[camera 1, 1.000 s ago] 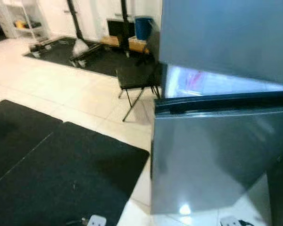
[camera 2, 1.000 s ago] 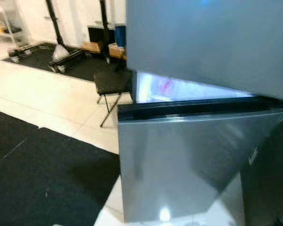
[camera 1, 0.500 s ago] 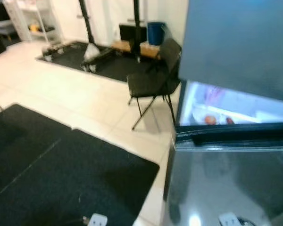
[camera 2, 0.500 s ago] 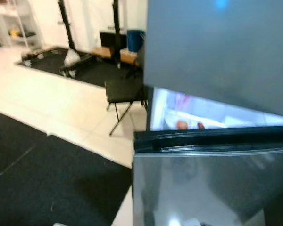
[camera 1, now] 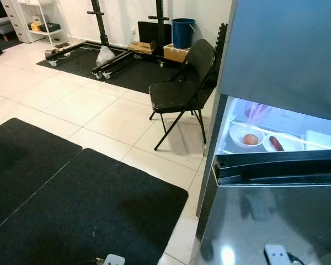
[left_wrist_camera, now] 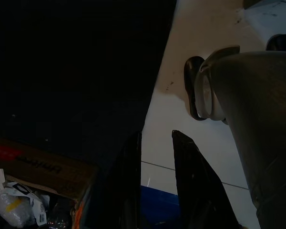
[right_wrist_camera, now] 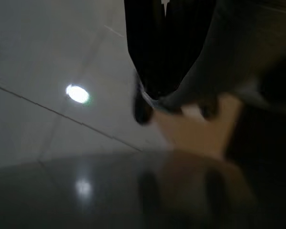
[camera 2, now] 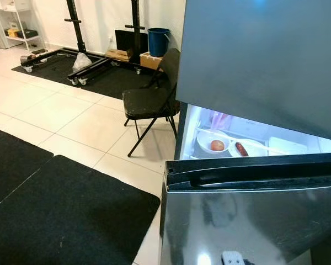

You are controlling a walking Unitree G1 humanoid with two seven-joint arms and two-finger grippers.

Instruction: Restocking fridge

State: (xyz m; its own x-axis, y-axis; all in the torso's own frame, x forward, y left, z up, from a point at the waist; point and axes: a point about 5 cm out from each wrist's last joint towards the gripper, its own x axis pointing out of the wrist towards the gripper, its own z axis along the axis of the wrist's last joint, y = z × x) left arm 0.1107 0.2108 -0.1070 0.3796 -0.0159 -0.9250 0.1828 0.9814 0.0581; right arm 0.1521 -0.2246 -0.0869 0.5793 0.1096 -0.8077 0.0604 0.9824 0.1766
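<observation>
Fridge (camera 2: pixel 254 61): lower door (camera 2: pixel 254 221) swung wider than a second ago, lit shelf with bowl (camera 2: pixel 212 142) exposed. Left gripper (left_wrist_camera: pixel 155 157) fingers slightly apart, empty; right gripper's (right_wrist_camera: pixel 167 43) spread indiscernible. Loading not begun.

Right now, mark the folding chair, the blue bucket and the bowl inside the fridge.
folding chair (camera 1: pixel 174 94), left eye view, on its black seat.
blue bucket (camera 1: pixel 183 34), left eye view, on its side wall.
bowl (camera 2: pixel 205 144), right eye view, on its white rim.

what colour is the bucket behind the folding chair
Blue. The bucket stands by the wall behind the black chair; clearest in the left eye view.
</observation>
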